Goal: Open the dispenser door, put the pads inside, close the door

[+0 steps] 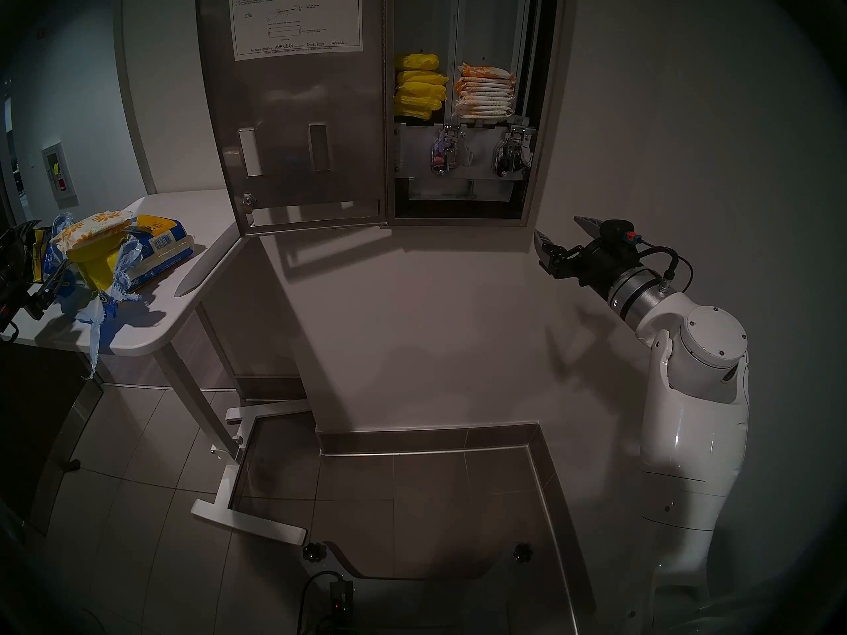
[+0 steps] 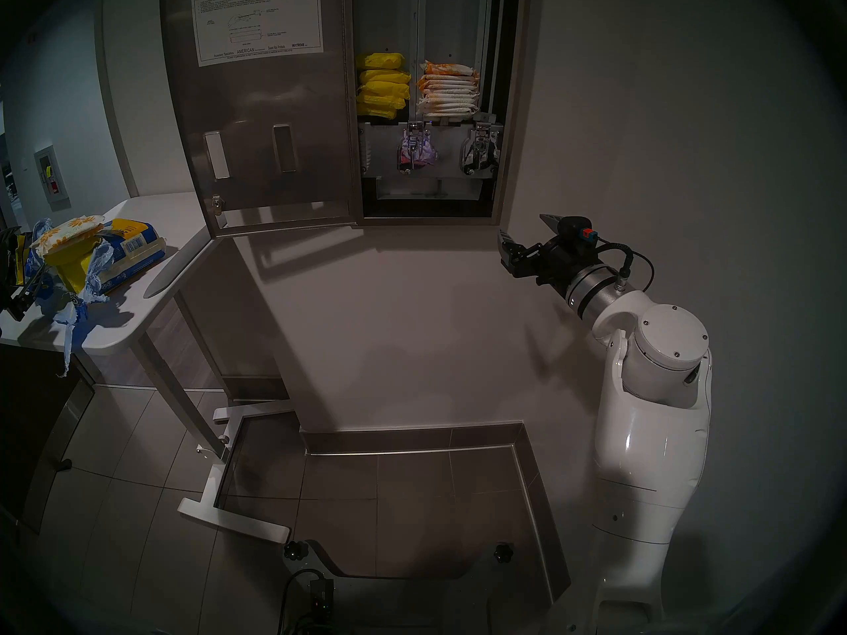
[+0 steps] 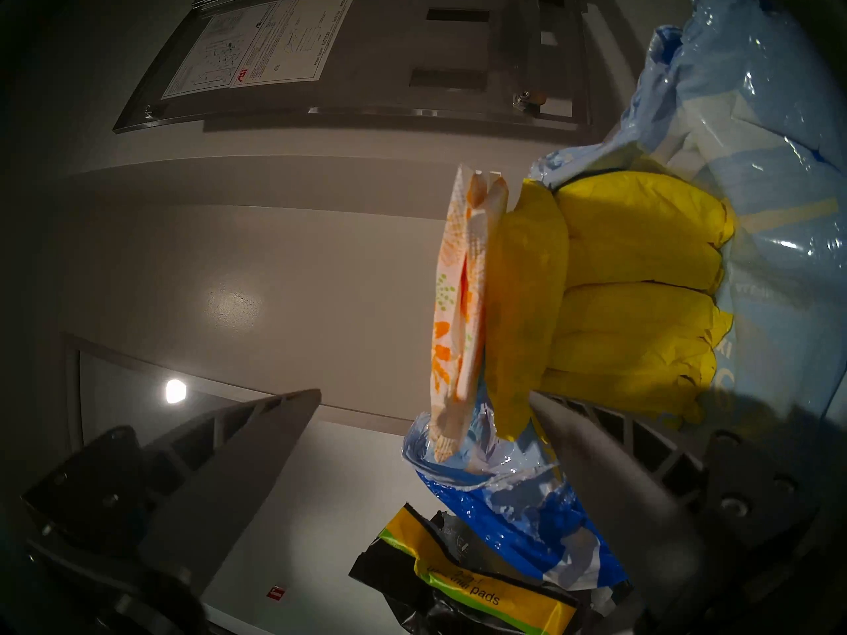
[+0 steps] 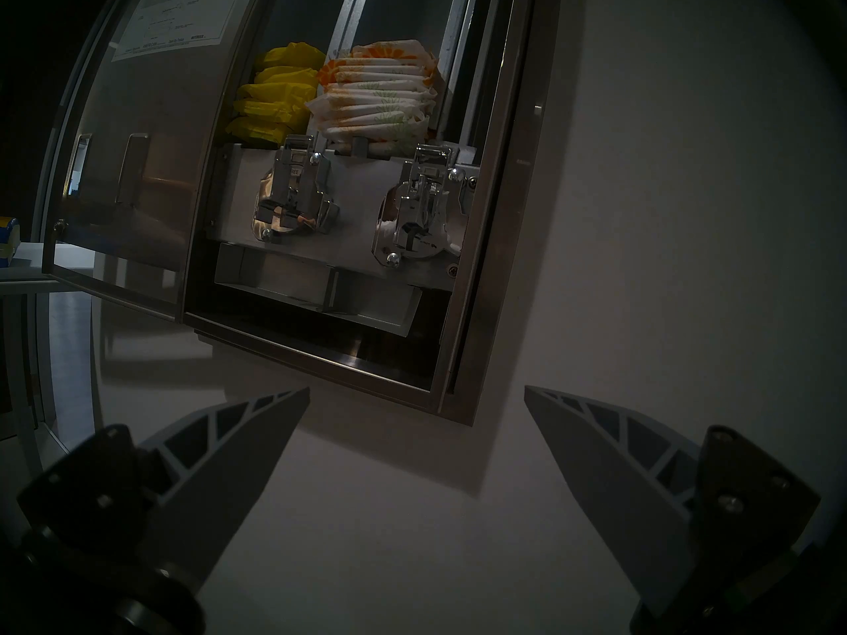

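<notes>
In the head views, the dispenser door (image 1: 293, 107) hangs swung wide to the left, its white instruction sheet (image 1: 295, 18) facing out, and the cabinet behind it holds yellow packets (image 1: 418, 89) in the left column and a stack of daisy-printed pads (image 1: 485, 93) in the right. More pads (image 1: 91, 228) lie on top of a torn blue bag (image 1: 137, 258) on the white table (image 1: 183, 295) at left. The right gripper (image 1: 561, 240) hangs below and right of the cabinet, jaws spread and empty. The left wrist view shows the left gripper (image 3: 424, 398) spread wide, holding nothing, with the tabletop pads (image 3: 458, 308) just beyond its fingertips, edge-on against yellow packets (image 3: 632, 276). The right wrist view shows its own fingers (image 4: 256, 441) apart, the stocked pads (image 4: 380, 98) above the chrome lever mechanisms (image 4: 293, 194).
</notes>
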{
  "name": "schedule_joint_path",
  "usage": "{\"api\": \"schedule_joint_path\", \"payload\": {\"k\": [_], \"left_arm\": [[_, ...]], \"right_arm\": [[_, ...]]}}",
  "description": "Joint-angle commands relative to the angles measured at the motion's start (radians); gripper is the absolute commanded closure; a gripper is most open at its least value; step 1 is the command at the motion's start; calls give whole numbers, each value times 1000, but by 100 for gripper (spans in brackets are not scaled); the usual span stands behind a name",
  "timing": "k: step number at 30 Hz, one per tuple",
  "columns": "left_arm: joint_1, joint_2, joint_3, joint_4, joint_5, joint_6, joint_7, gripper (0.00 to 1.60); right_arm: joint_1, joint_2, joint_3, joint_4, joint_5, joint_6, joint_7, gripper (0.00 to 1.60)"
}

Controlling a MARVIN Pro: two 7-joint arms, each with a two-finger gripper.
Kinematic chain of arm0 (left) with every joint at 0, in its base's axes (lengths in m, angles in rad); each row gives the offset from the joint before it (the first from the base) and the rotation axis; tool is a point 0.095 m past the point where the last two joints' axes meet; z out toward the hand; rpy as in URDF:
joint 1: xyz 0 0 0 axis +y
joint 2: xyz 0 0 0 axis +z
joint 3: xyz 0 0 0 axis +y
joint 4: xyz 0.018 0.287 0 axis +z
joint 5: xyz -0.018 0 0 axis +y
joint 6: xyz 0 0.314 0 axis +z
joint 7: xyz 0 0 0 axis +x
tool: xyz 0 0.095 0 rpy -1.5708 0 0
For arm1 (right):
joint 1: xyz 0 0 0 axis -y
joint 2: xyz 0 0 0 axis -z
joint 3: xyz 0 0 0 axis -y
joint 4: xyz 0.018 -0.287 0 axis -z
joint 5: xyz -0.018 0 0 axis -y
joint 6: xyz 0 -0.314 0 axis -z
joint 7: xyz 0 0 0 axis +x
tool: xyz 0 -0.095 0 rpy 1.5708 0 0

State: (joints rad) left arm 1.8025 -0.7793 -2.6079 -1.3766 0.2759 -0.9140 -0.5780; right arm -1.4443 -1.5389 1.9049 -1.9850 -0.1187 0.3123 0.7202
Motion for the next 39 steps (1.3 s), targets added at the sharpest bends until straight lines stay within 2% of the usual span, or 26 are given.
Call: {"api": "schedule_joint_path", "payload": {"k": [1, 39], "left_arm": [[-10, 25, -33, -30, -37, 3, 3, 0], [-36, 41, 14, -64, -54, 40, -12, 0]], "right_arm": [[20, 2, -1, -32, 5, -5, -1, 0], [20, 4, -2, -32, 7, -5, -3, 0]]}}
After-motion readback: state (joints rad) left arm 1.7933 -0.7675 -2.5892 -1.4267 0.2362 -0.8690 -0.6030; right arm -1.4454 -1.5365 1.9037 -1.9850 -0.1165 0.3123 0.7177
